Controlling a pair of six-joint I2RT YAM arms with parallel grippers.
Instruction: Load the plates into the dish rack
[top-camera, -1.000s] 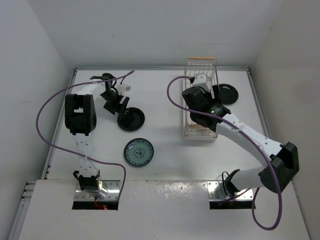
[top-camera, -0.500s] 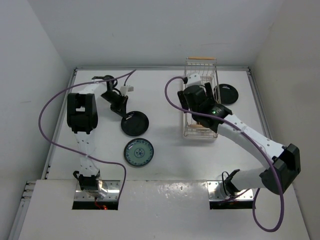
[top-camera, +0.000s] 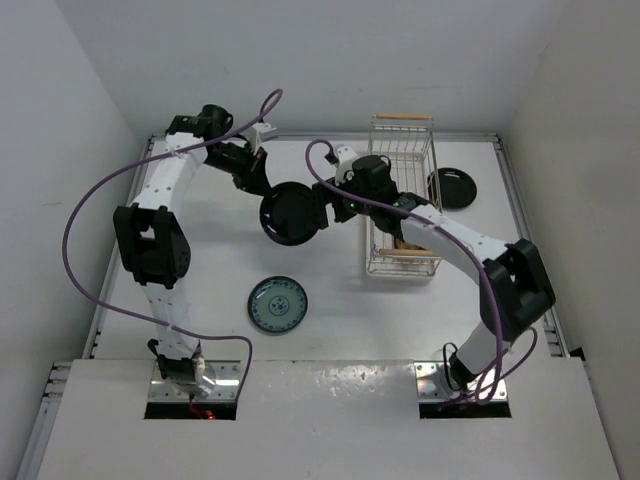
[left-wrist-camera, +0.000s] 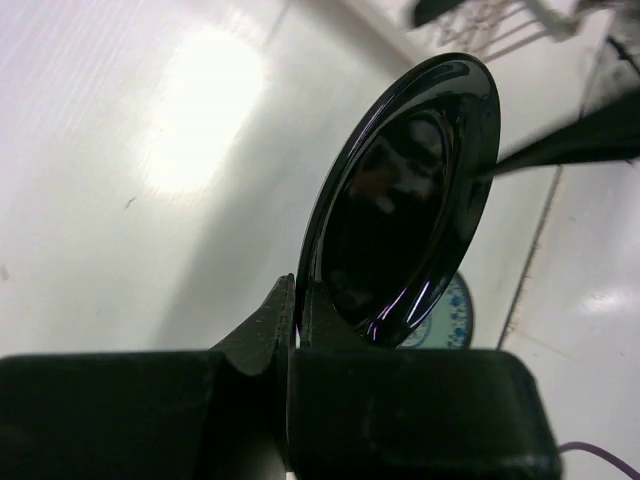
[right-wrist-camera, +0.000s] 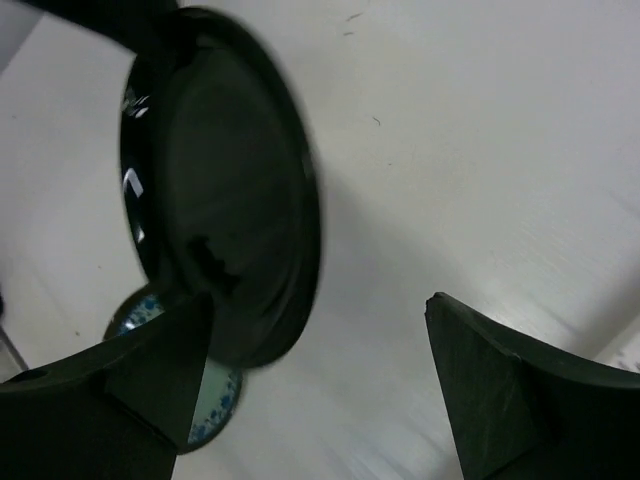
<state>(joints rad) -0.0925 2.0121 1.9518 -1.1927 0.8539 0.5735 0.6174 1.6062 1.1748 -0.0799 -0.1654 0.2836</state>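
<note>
1. The black plate (top-camera: 291, 214) is held up off the table (top-camera: 340, 300) by the left gripper (top-camera: 267, 190). It's out toward the far middle of the table, just left of the dish rack (top-camera: 403, 200).
2. In the left wrist view the jaws are seen pinched tight on the plate's lower rim. The plate (left-wrist-camera: 410, 190) is stood on edge and tilted, with its glossy inner face turned to the camera.
3. The right gripper (top-camera: 322, 206) is parked right at the plate's rack-side edge. Its jaws are spread wide and nothing is gripped by them.
4. In the right wrist view both fingers (right-wrist-camera: 130, 390) are seen far apart. The plate's lower rim is partly caught in the gap near one of them. Whether it's actually being touched can't be told, tbh.
5. The teal plate (top-camera: 278, 304) is laid flat on the table, nearer the arm bases and well apart from the held plate. A sliver of it is glimpsed past the black plate in both wrist views.
6. A second black plate (top-camera: 453, 187) is laid flat just beside the rack's right side. Contact with the wire can't be made out.
7. The rack is set lengthwise, running away from the arms, and a wooden handle (top-camera: 403, 117) is seen at its far end.
</note>
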